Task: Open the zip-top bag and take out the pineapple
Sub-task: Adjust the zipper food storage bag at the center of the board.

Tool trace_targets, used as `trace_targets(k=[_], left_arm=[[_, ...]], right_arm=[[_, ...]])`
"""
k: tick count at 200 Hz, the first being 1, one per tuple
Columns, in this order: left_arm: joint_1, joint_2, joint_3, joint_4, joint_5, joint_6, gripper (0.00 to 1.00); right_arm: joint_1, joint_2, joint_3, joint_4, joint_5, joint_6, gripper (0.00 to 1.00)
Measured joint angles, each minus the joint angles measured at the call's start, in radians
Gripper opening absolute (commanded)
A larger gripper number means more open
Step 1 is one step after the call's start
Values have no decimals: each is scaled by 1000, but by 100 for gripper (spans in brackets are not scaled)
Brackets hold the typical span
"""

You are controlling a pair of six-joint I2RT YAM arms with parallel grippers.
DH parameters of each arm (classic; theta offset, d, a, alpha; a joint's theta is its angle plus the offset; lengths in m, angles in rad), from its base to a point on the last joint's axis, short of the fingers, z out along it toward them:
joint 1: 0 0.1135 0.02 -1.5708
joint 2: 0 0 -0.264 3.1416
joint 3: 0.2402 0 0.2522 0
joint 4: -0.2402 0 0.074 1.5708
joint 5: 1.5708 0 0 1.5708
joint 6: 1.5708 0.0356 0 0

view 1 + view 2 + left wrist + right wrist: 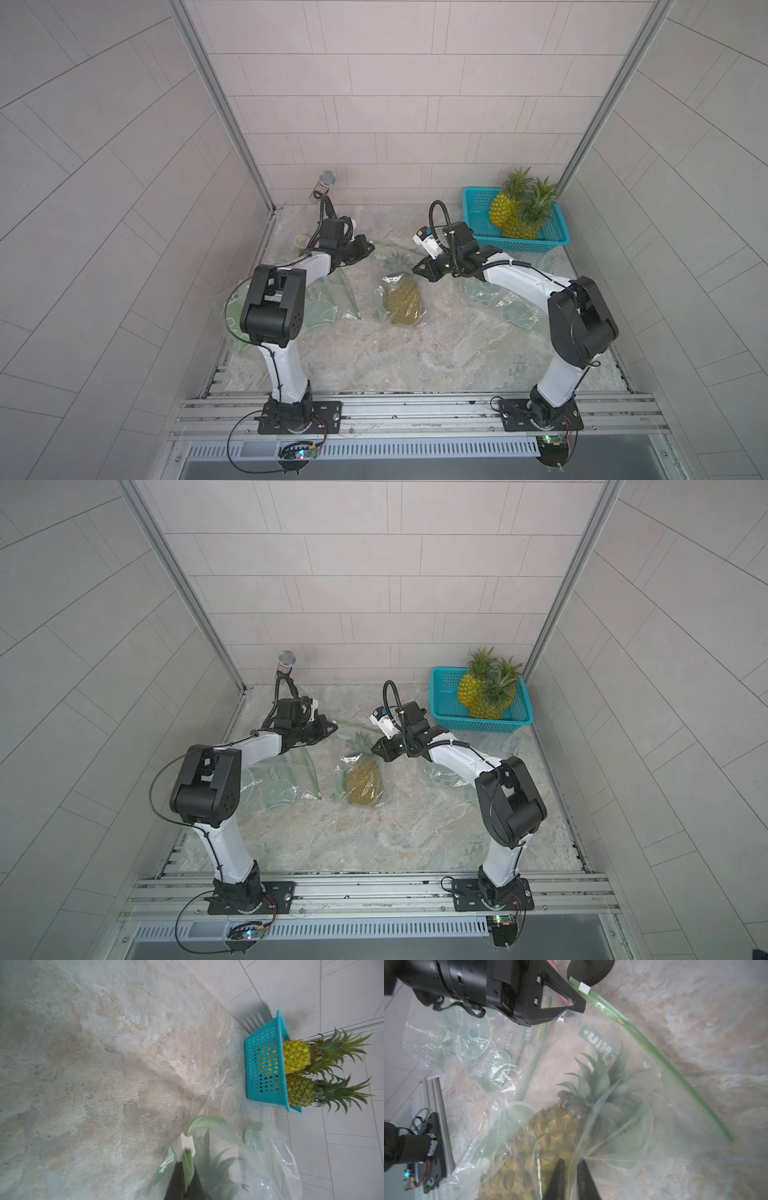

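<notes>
**Top views.** The zip-top bag (379, 291) lies mid-frame on the stone tabletop (415, 357). The bagged pineapple (403, 301) is wholly inside it, crown toward the back wall. Your left gripper (368, 248) sits at the bag's upper left corner. Your right gripper (417, 270) sits at its upper right edge, just beside the crown. Both top views agree, but the jaws are too small to read here. The teal basket (478, 208), upper right, holds two loose pineapples (505, 208). Empty-looking bags (328, 299) lie beneath both arms.

**Left wrist view.** The left gripper (187, 1164), bottom centre, is clenched on the green zip strip (204, 1120). The white slider (187, 1144) sits just ahead of the fingertips. The crown shows through the film beside them.

**Right wrist view.** The right gripper (570, 1162), bottom centre, has its jaws a little parted. Bag film lies between them, with creases running toward the tips, and this reads as let go rather than pinched. The pineapple (550, 1136) fills the lower centre, under film. The zip strip (654, 1051) runs from the slider (584, 988), at upper centre, diagonally down to the right. Whether the seal has parted anywhere cannot be told.

**Step in hand (judgement):** opening the bag, with extraction not yet begun.

**Next move (judgement):**
- Give the right gripper a firm pinch on the film or the far rim, so the left has something to pull against.
- Then draw the slider along the strip.
- Watch for the whole bag sliding instead of the seal parting.
</notes>
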Motion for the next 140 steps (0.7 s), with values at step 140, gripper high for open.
trace_targets(k=[140], left_arm=[[-275, -253, 385, -328, 137, 190, 0]], right_arm=[[-96, -497, -16, -86, 295, -103, 54]])
